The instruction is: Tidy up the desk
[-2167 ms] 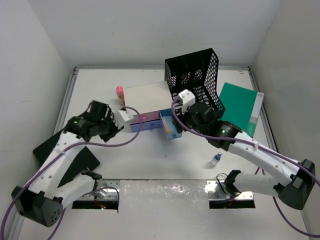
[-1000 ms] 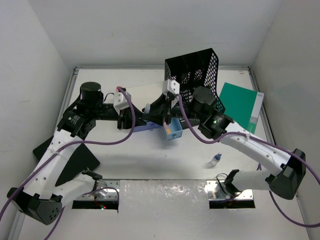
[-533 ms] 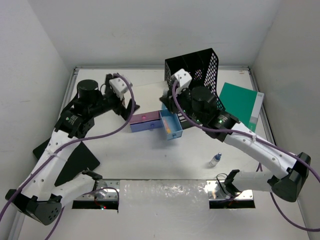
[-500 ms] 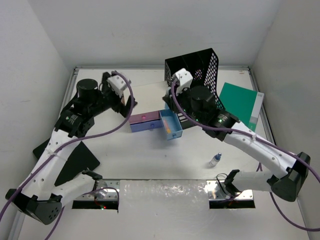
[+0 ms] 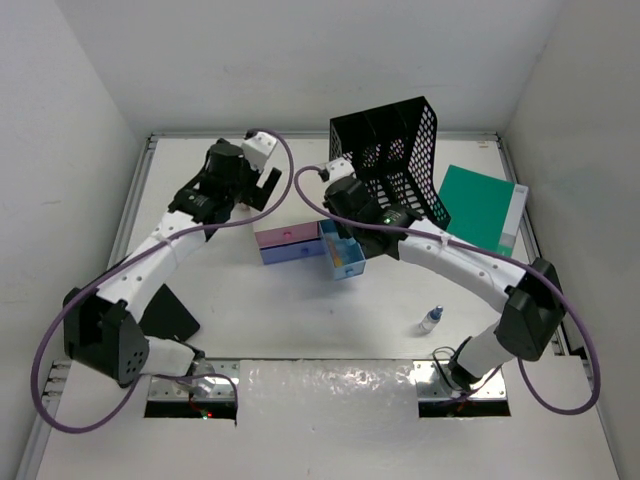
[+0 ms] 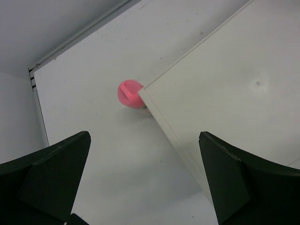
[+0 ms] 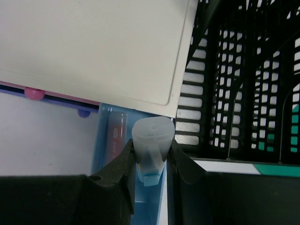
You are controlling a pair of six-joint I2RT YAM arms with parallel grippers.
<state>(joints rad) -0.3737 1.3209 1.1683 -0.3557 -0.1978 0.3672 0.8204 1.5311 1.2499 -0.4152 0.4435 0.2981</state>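
The white desk (image 5: pixel 300 320) carries a small drawer box with a cream top (image 6: pixel 234 89). Its pink and purple drawers (image 5: pixel 288 243) are shut and its blue drawer (image 5: pixel 343 256) is pulled out. My right gripper (image 7: pixel 151 144) is shut on a translucent-capped stick (image 7: pixel 152 133), held upright over the blue drawer (image 7: pixel 107 140); a red pen (image 7: pixel 117 136) lies inside the drawer. My left gripper (image 6: pixel 144 138) hangs open and empty above the box's back-left corner. A pink-capped item (image 6: pixel 130 93) stands on the desk (image 6: pixel 89 93) just behind that corner.
A black mesh file holder (image 5: pixel 392 160) stands to the right of the drawer box, close to my right gripper (image 5: pixel 340 205). A green notebook (image 5: pixel 480 212) lies at the right, a small bottle (image 5: pixel 430 320) near the front right, and a black flat item (image 5: pixel 168 315) at the front left.
A second ago both grippers met above the drawer box. The left one has opened wide and swung back and left. The right one has closed on the stick and shifted over the blue drawer.
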